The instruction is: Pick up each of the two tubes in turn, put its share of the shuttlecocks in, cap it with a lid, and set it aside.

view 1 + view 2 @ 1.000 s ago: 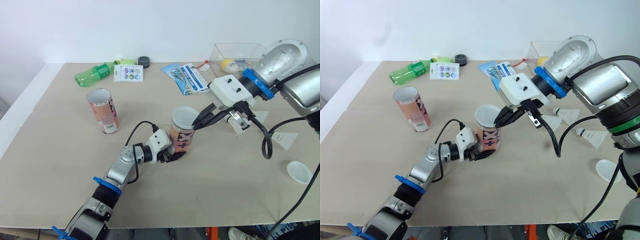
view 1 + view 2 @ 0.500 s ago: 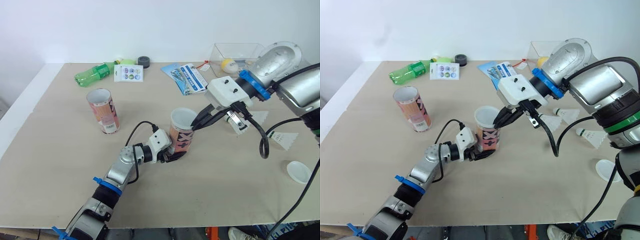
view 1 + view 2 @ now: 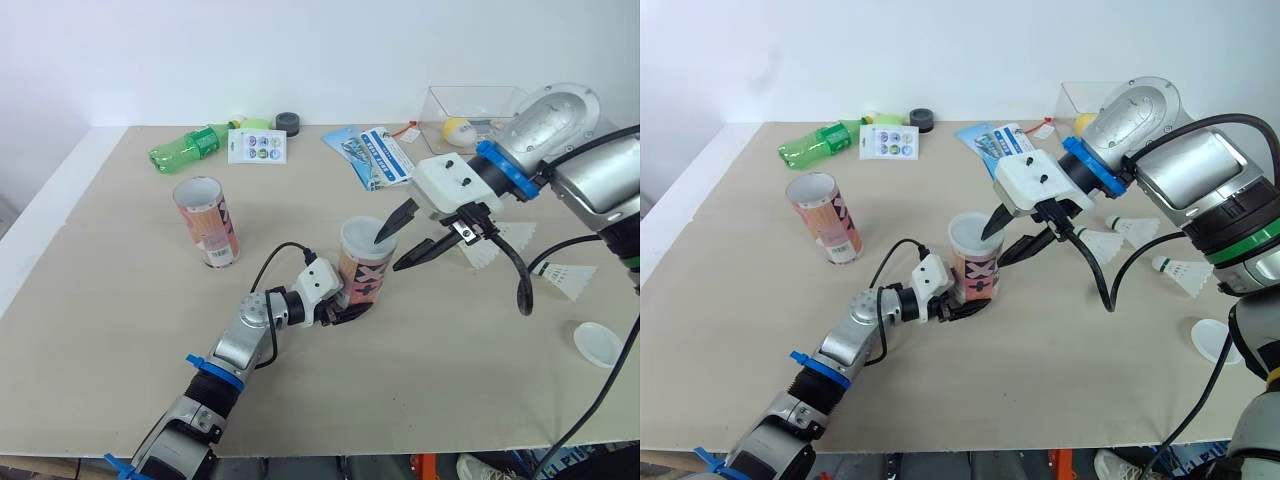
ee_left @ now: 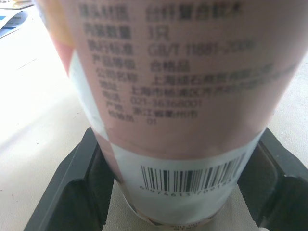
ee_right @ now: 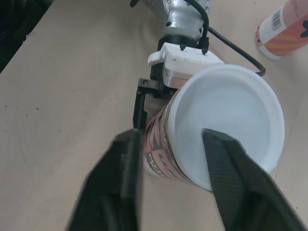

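Note:
A pink patterned tube (image 3: 363, 270) stands upright mid-table, and my left gripper (image 3: 343, 308) is shut on its base; the left wrist view has both black fingers (image 4: 72, 192) hugging the barcode end. My right gripper (image 3: 388, 253) hangs open at the tube's white lid (image 5: 226, 125), one finger over the rim and one beside the wall, holding nothing. What lies inside the tube cannot be made out. A second, open tube (image 3: 207, 221) stands to the left. Three shuttlecocks (image 3: 565, 278) lie on the right, with a white lid (image 3: 598, 343) near the right front.
Along the back edge lie a green bottle (image 3: 190, 147), a sticker card (image 3: 257, 146), a black roll (image 3: 288, 123), a blue brochure (image 3: 375, 155) and a clear box (image 3: 470, 108) holding a yellow ball. Bare table spreads across the front.
My right gripper's fingers, shut at the tube's rim before, have spread open. The left gripper and the tube stay where they were.

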Robot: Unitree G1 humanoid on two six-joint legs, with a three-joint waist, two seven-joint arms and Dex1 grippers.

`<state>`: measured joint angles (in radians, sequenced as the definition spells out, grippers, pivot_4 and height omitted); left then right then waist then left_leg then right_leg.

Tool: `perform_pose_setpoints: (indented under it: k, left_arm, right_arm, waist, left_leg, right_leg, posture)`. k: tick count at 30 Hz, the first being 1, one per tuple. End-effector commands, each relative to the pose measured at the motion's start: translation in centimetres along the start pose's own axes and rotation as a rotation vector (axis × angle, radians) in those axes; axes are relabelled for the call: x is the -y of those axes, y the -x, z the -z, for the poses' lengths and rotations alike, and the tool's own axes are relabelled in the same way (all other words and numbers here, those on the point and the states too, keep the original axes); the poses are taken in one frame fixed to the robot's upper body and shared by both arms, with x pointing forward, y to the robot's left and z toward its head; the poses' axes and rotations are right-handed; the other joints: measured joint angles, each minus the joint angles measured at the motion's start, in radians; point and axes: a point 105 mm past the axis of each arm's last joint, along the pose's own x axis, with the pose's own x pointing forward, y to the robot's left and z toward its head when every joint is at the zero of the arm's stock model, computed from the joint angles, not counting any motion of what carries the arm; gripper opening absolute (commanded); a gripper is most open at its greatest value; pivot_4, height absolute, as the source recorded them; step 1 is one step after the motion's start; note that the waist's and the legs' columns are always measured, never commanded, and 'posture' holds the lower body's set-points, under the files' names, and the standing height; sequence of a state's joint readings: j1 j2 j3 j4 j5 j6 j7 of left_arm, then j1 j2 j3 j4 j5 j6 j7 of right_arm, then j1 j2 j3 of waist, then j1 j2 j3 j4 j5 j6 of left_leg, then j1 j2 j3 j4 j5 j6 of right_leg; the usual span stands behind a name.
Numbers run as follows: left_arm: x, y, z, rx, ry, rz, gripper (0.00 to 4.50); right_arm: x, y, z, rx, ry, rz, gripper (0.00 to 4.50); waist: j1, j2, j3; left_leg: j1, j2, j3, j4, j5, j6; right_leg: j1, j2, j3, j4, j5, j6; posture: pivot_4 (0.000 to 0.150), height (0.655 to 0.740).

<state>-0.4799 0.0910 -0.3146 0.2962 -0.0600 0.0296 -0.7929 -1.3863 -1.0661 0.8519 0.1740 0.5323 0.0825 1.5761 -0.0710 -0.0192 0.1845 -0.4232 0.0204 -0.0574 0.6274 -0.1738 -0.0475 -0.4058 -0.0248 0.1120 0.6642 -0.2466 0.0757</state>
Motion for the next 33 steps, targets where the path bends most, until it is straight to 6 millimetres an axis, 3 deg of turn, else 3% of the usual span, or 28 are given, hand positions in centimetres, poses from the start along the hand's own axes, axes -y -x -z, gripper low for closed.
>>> perform_pose_setpoints:
  k: [1, 10, 13, 15, 19, 33]
  left_arm:
    - [0.7, 0.1, 1.5, -0.046, 0.044, 0.011, 2.97]
    - [0.5, 0.4, 1.5, -0.049, 0.039, 0.005, 2.97]
    - [0.4, 0.5, 1.5, -0.048, 0.038, 0.003, 2.97]
    - [0.3, 0.5, 1.5, -0.048, 0.037, 0.001, 2.97]
    - [0.3, 0.6, 1.6, -0.052, 0.037, 0.003, 2.97]
    - [0.1, 0.8, 1.6, -0.055, 0.041, -0.01, 2.97]
  right_arm:
    - [0.0, 1.6, -1.4, 0.037, 0.028, 0.023, 1.89]
    - [1.7, 4.5, -4.0, 0.485, -0.219, 0.192, 1.89]
    - [2.7, 3.5, -2.6, 0.548, -0.32, 0.308, 1.08]
    - [2.7, 2.2, -1.5, 0.53, -0.331, 0.347, 0.01]
    - [2.4, 0.4, -1.2, 0.528, -0.347, 0.361, 0.01]
    - [1.8, -1.8, 0.7, 0.434, -0.383, 0.325, 0.01]
  waist:
    - [0.0, 0.0, 0.0]
    - [0.0, 0.0, 0.0]
    - [0.001, -0.001, -0.001]
    - [0.002, -0.001, -0.001]
    - [0.005, 0.0, 0.0]
    - [0.004, 0.0, 0.0]
  left_leg:
    - [0.0, 0.0, 0.0, 0.0, 0.0, 0.0]
    - [0.0, 0.0, -0.001, 0.0, 0.0, 0.0]
    - [0.0, 0.0, -0.001, 0.0, 0.0, 0.0]
    - [0.0, 0.0, -0.001, 0.0, 0.0, 0.0]
    - [-0.001, 0.0, -0.001, -0.001, 0.0, 0.0]
    - [0.0, 0.0, -0.001, 0.0, 0.0, 0.0]
  right_leg:
    - [0.0, 0.0, 0.0, 0.0, 0.0, 0.0]
    - [0.0, 0.0, 0.0, 0.0, 0.001, 0.001]
    - [0.001, 0.0, -0.001, 0.0, 0.002, 0.003]
    - [0.001, 0.001, -0.001, 0.0, 0.002, 0.003]
    - [0.0, 0.001, -0.001, 0.0, 0.002, 0.004]
    - [0.0, 0.002, -0.001, 0.0, 0.002, 0.004]
  posture:
    - [0.15, 0.74]
    - [0.15, 0.74]
    - [0.15, 0.74]
    - [0.15, 0.74]
    - [0.15, 0.74]
    - [0.15, 0.74]
